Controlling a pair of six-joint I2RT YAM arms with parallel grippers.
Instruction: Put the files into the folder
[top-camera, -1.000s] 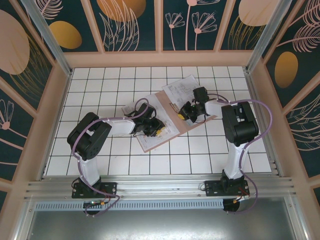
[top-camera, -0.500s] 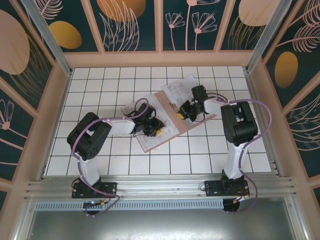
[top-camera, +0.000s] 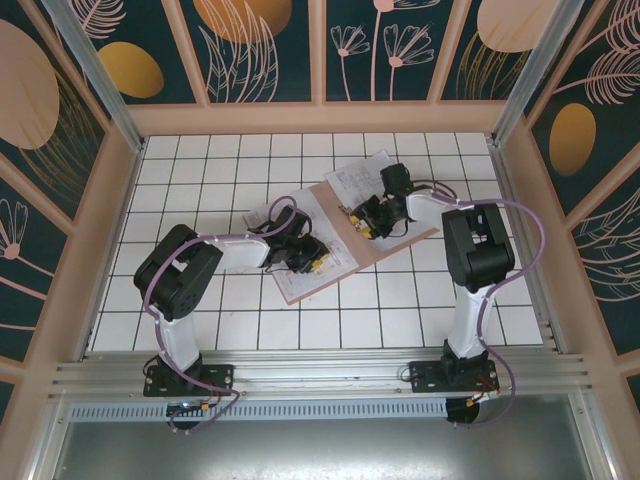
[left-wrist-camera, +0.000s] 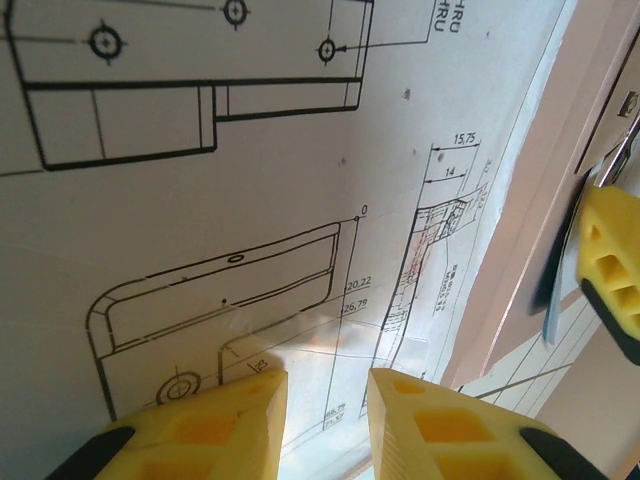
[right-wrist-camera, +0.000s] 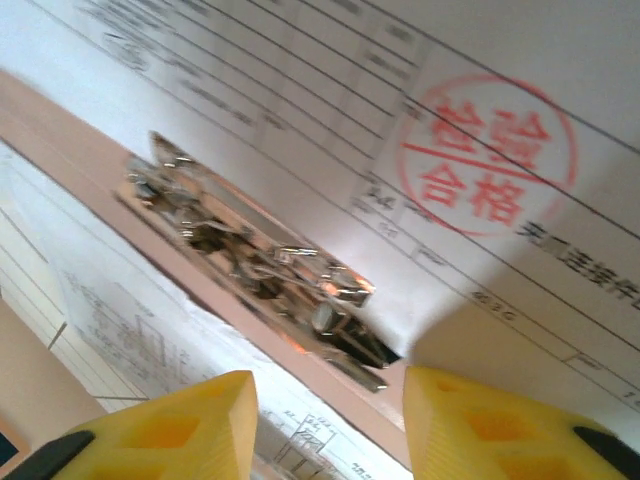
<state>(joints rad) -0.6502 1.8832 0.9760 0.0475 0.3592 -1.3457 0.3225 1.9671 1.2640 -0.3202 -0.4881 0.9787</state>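
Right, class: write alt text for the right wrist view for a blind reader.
A silver metal clip sits on a pinkish-brown folder, beside a white printed sheet bearing a round red stamp. Two yellow fingers stand apart below it.

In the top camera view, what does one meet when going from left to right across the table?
Left arm's black joint housing → left end effector → right end effector → right arm's black joint housing. The folder and printed sheets spread under both end effectors, so they are omitted.
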